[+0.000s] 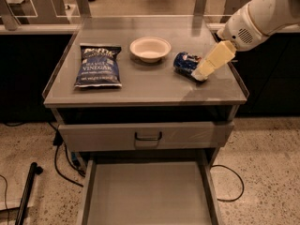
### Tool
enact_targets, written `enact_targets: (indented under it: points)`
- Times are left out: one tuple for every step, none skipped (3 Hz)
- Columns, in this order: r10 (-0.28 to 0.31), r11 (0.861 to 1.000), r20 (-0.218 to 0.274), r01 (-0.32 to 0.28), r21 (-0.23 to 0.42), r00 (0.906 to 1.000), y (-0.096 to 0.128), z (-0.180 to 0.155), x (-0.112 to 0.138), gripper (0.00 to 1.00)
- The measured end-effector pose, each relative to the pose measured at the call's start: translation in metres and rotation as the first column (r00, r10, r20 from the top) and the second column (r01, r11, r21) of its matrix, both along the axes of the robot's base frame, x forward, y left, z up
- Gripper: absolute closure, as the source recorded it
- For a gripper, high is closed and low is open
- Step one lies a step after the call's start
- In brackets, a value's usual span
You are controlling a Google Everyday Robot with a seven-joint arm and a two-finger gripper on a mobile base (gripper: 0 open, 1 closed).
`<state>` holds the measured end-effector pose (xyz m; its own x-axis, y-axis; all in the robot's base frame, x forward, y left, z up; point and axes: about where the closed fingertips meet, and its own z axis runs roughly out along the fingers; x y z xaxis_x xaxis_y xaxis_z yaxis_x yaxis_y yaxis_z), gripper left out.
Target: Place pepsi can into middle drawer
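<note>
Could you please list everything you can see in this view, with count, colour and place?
pepsi can: one, blue, on its side on the cabinet top, right of the bowl
bowl: one, white, rear middle of the top
chip bag: one, dark blue, flat on the left of the top
cabinet top: one, grey
upper drawer front: one, grey with black handle, closed
middle drawer: one, grey, pulled open below
pole: one, black, on the floor at left
arm: one, white, upper right
gripper: one, cream, at the can's right end
</note>
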<state>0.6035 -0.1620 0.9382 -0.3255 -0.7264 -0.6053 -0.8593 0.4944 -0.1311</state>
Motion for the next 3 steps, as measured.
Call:
enact_targets:
  points:
    - [-0.022, 1.000, 0.006, 0.022, -0.008, 0.9997, 0.005, -0.016, 0.010, 0.00]
    - [-0.032, 0.999, 0.011, 0.033, -0.036, 0.9994, 0.011, -0.035, 0.026, 0.00]
    - [-0.048, 0.996, 0.008, 0.048, -0.070, 0.9988, 0.011, -0.054, 0.045, 0.00]
